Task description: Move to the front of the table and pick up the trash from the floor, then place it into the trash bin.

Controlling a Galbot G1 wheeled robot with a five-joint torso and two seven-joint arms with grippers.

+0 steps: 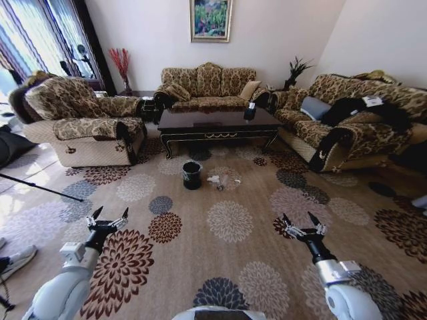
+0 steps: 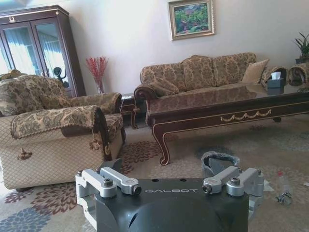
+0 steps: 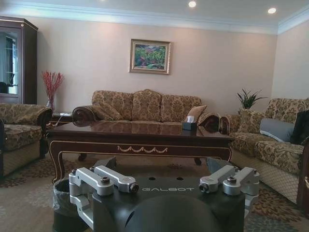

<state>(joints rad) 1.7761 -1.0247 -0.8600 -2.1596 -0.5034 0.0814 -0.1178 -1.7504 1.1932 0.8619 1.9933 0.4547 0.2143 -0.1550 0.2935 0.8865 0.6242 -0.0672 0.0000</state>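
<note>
Patterned carpet (image 1: 233,220) w/ black trash bin (image 1: 192,175), paper wad (image 1: 213,179) & bottle (image 1: 220,186) beside it

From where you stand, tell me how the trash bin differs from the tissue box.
The trash bin stands on the carpet in front of the table; the tissue box sits on the tabletop near its right end. The bin is round with a thin plastic liner over its rim; the box is squarish with white tissue poking out of its top. The bin looks larger than the box. Both are dark and upright.
</note>
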